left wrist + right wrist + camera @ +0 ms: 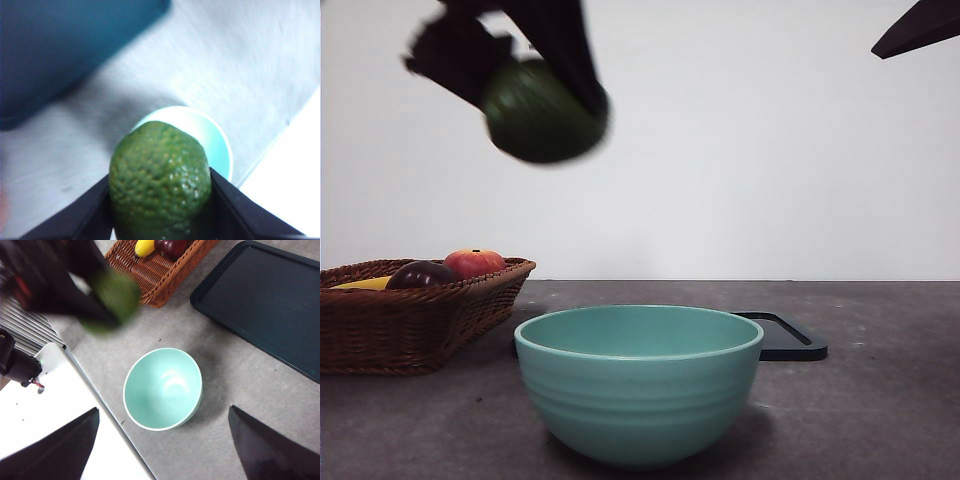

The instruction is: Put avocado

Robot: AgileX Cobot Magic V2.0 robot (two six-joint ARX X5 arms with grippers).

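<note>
1. One avocado, held high in the air, is clamped between the two jaws of the left tool.
2. One mint bowl stands on the counter below that tool, a little to its side.
3. One wicker basket holds three fruits: one red, one dark purple, one yellow.
4. One dark tray lies behind the bowl.
5. The right tool hovers off to the right of the bowl, jaws wide apart, holding nothing.
</note>
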